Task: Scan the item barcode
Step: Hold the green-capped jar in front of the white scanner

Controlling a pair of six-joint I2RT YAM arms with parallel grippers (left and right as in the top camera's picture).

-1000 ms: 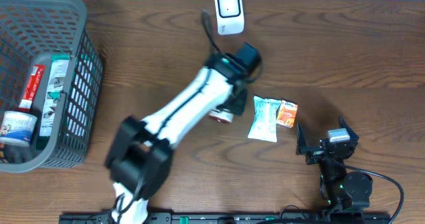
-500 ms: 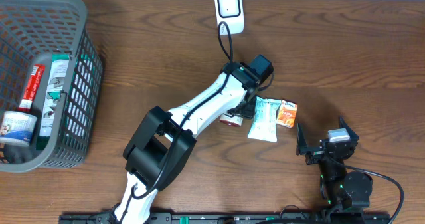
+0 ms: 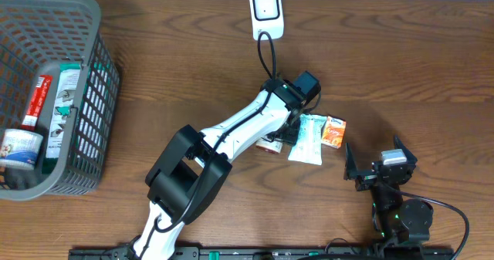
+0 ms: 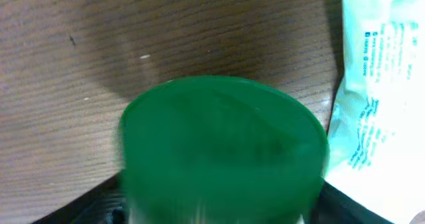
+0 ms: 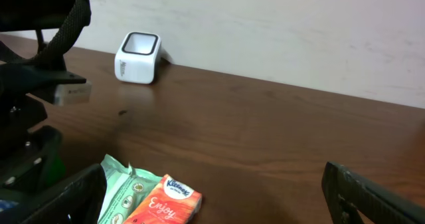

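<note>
You work on a dark wooden table [image 3: 401,52]. A grey basket [image 3: 93,13] stands at its far left corner. A white scanner [image 3: 266,13] sits at mid far edge. Right of centre, side by side, are a green-lidded container [image 4: 222,144], a pale green packet [image 3: 309,140] and an orange tissue pack [image 3: 334,131].

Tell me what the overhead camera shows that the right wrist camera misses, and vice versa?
Only overhead: the grey plastic mesh basket holding packaged goods. Only right wrist: readable lettering on the small orange tissue pack. Both: that pack, the pale green plastic packet beside it and the white box-shaped scanner.
</note>
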